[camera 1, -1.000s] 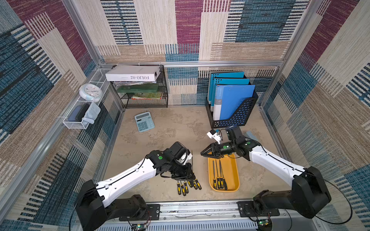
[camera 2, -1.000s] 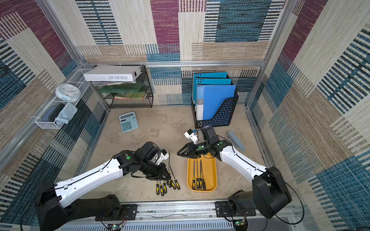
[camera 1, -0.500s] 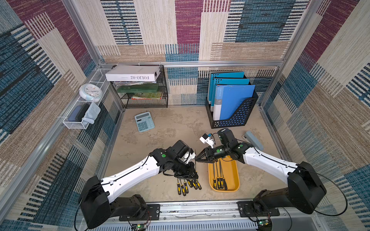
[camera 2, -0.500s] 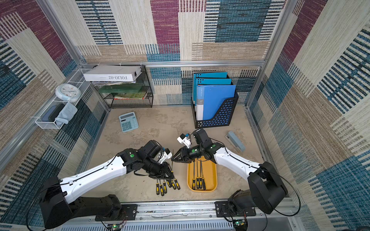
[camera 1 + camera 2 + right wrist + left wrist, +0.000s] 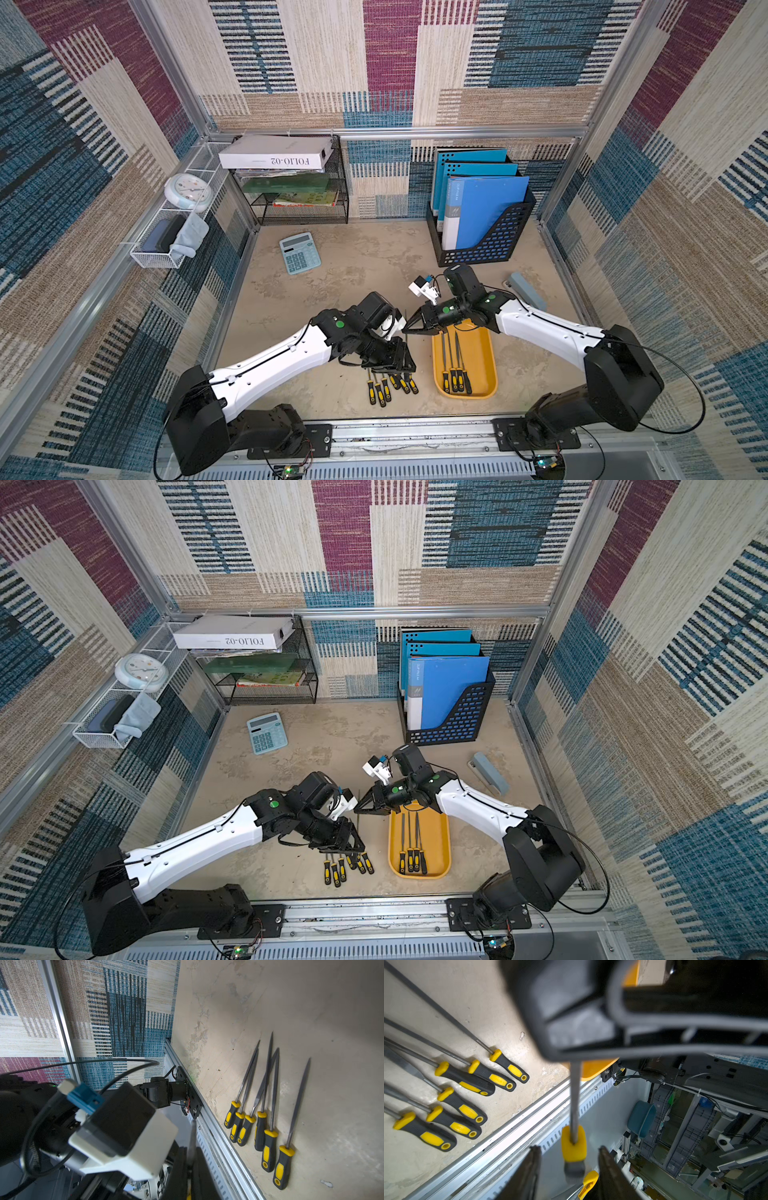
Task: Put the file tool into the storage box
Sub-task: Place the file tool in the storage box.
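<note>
The yellow-orange storage box [image 5: 478,353] sits on the bench [image 5: 353,270] near the front rail. It is a shallow plastic tray with rounded corners, and a few files [image 5: 456,376] lie side by side in it, handles toward the rail. At the back, a black perforated folder holder [image 5: 498,245] stands with blue folders [image 5: 486,208] upright in it. A black wire rack [image 5: 341,199] carries a white box [image 5: 274,156] on top and books on its shelves. A white wire basket [image 5: 156,257] on the side wall holds a round clock [image 5: 187,192] and a pale cloth [image 5: 189,237].

Both arms reach in low and meet just beside the storage box's far end. The right end effector [image 5: 406,330] is pinched tight on the slim metal shaft of the file tool [image 5: 573,1145], which hangs in the air between the two arms, not in the box. The left end effector [image 5: 569,1147] has its fingers spread either side of the file tool's handle, with a gap showing on each side, so it grips nothing.

Six loose files [image 5: 259,1126] lie fanned on the bench just beside the box, with grey tapering blades and black rubbery handles with yellow collars and inlays. The bench surface is a mottled beige, like worn stone.
</note>
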Motion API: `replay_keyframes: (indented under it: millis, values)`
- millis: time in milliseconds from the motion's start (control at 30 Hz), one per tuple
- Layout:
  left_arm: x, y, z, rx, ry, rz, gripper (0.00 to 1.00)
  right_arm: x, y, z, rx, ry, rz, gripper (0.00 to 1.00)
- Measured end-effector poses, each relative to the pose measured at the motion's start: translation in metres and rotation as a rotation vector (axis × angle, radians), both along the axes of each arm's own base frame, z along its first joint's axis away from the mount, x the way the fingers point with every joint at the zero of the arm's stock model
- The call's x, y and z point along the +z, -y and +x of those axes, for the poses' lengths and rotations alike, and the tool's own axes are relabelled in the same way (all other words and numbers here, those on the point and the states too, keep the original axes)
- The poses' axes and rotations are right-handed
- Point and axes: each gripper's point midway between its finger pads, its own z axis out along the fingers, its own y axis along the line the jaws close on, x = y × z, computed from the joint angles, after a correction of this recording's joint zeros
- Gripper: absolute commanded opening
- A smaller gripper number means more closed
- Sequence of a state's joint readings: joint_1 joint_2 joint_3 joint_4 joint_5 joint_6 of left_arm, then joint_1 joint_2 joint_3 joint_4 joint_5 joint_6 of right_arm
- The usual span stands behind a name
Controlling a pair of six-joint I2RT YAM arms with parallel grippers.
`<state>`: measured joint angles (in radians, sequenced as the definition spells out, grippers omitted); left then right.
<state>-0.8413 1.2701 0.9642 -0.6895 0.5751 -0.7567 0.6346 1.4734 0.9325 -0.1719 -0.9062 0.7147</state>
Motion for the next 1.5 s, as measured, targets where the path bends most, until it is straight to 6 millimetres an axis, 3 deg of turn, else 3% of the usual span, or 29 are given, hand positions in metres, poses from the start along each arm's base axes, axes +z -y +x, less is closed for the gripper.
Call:
replay_keyframes:
  millis: [100,267,500,600,867,1200,1500]
  values:
    - [0.002,-0.008,0.002,0.034,0.014,0.017,0.99,-0.006,0.022,0.016,-0.065,0.007,-0.076,0.0]
    - [-0.002,-0.028,0.004,0.095,0.037,0.058,0.99,-0.026,0.081,0.038,-0.195,0.026,-0.278,0.0]
    - [-0.017,-0.059,0.005,0.2,0.034,0.135,0.99,-0.075,0.143,0.024,-0.193,0.034,-0.656,0.0]
    - [-0.019,-0.067,0.006,0.224,0.044,0.154,0.99,-0.089,0.16,0.02,-0.186,0.038,-0.752,0.0]
    - [-0.027,-0.077,0.006,0.253,0.041,0.187,0.99,-0.116,0.182,0.01,-0.167,0.02,-0.884,0.0]
    - [-0.037,-0.086,0.003,0.276,0.03,0.225,0.99,-0.135,0.183,0.009,-0.161,0.012,-0.889,0.0]
    - [-0.046,-0.091,-0.001,0.284,0.016,0.25,0.99,-0.141,0.178,0.014,-0.172,0.02,-0.868,0.19]
